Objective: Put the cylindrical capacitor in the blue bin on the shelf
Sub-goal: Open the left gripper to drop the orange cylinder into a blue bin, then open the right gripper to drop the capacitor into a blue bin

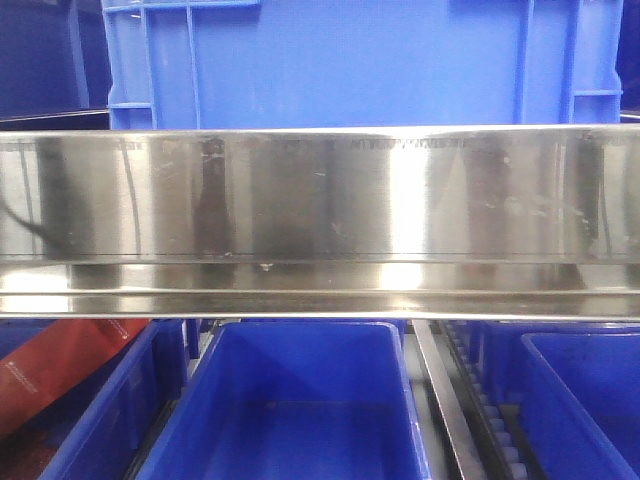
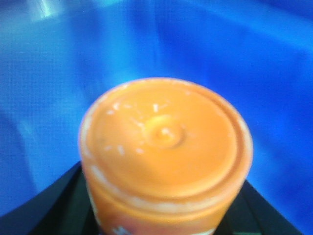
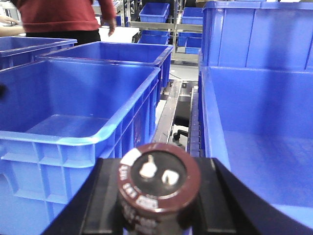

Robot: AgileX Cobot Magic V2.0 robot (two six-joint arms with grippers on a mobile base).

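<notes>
Cylindrical capacitor (image 3: 159,183) sits gripped between the right jaws.

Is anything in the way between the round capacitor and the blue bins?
Nothing visible blocks it. The capacitor sits in the right gripper, facing the gap between the left blue bin and the right blue bin, both open-topped.

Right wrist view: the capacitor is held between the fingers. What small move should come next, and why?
Probably shift the right gripper sideways over the blue bin on the picture's right before opening: the capacitor, clamped between the fingers, now faces the gap between two bins.
</notes>
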